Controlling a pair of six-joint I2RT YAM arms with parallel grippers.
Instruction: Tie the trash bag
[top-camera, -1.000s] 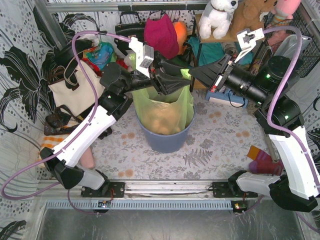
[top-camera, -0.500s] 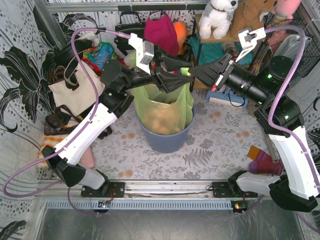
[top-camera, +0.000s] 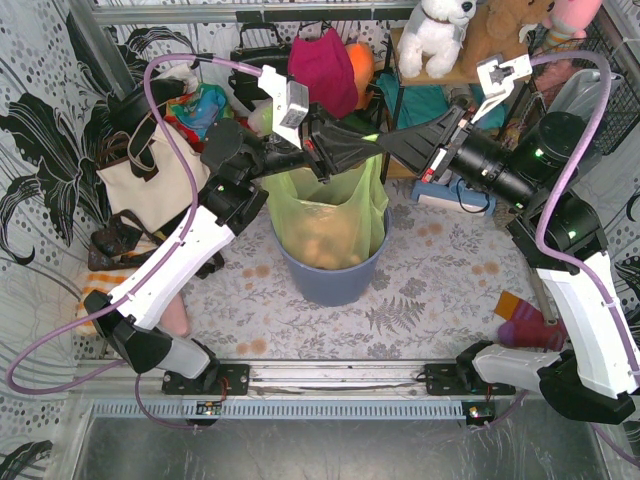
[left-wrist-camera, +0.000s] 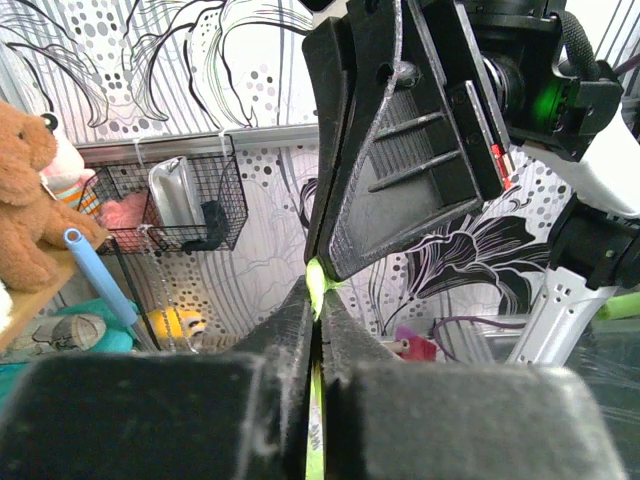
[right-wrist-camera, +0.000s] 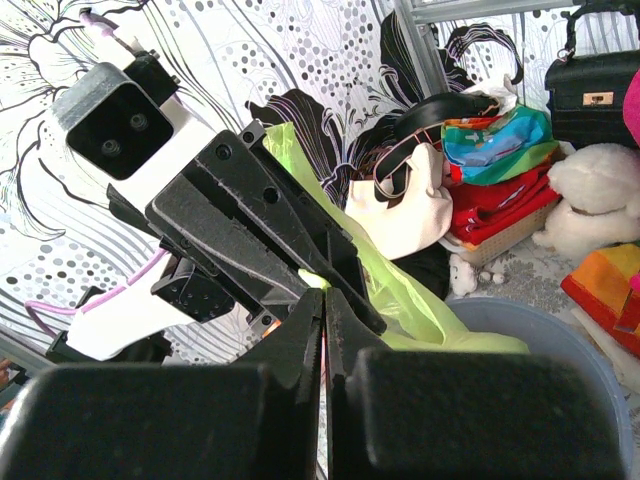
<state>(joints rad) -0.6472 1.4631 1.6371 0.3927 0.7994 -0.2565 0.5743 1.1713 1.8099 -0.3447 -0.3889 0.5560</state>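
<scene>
Starting at nine o'clock in the top view: reaching inward with the left pincer (top-camera: 366, 143), jaws pressed flat together and clamping a thin strip of the trash bag (top-camera: 325, 215), showing in the left wrist view as a lime-green sliver squeezed between the closed fingers (left-wrist-camera: 280, 340). Moving to the centre of the counter (top-camera: 440, 290): sitting inside the blue-grey bin (top-camera: 335, 282), holding tan crumpled paper visible through the film, and being drawn up from the rim into a peak at twelve o'clock of the bin, where both tips are converging. Continuing to three o'clock: coming in with the right pincer (top-camera: 388, 147), likewise closed down with no gap, nipping a small green fleck at its very tip in the right wrist view, most likely the same strip that the left pincer is clamping, though showing too little plastic to be certain. Meeting tip to tip, touching or all but touching, just above the bin's far edge. Judging progress as early: gathering and lifting the strip looking done, bringing both tips together on it looking done or nearly so; crossing one flap over the other, looping it under and pulling tight all remaining, with no knot appearing in any view. Calling next for a handover or a re-grip, since letting go with either side risks dropping the thin, slippery film back into the bin.
</scene>
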